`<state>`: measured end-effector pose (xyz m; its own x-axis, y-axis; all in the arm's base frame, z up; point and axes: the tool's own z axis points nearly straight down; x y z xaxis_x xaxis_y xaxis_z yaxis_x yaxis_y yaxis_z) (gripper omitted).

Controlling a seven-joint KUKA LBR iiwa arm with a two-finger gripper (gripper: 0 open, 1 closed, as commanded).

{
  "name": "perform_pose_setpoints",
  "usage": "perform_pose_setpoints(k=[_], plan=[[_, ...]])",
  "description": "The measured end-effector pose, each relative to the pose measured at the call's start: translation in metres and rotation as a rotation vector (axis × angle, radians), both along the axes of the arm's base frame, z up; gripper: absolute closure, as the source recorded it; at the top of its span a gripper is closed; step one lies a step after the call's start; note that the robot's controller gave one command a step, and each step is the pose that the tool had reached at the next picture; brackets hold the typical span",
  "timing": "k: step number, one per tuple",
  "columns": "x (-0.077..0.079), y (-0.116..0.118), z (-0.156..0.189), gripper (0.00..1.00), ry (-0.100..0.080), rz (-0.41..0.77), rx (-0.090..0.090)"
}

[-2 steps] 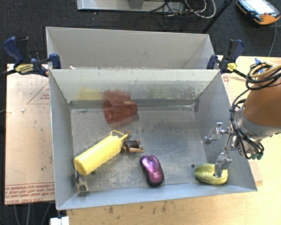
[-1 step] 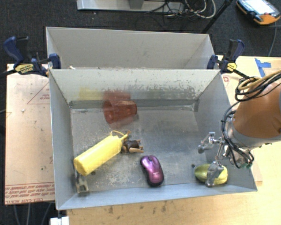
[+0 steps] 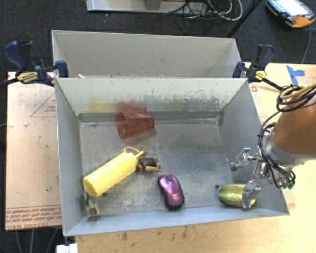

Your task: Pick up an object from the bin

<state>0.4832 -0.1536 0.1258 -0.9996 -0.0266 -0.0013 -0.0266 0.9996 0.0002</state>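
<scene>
My gripper [image 3: 241,184] hangs low in the bin's front right corner, open, with one metal finger [image 3: 236,164] toward the back and the other [image 3: 248,198] near the front wall. A shiny olive-gold oval thing [image 3: 230,195] lies on the floor there, its right end touching or just under the front finger. It is not between the fingers. A purple computer mouse [image 3: 171,191] lies to its left at the front middle.
A yellow bottle [image 3: 111,173] lies tilted at the front left, with a small brown figure [image 3: 148,165] at its cap. A red cup [image 3: 134,123] lies on its side near the back wall. A small grey piece [image 3: 91,206] sits in the front left corner.
</scene>
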Motion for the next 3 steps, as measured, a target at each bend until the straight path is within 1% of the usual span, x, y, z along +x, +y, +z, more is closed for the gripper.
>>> perform_pose_setpoints(k=[1, 2, 3], plan=[[0.0032, 0.0021, -0.0523, 0.00, -0.023, -0.008, -0.004], [0.0037, 0.0037, -0.0515, 1.00, -0.014, -0.146, -0.004], [0.0037, 0.0037, -0.0515, 1.00, -0.014, -0.146, -0.004]])
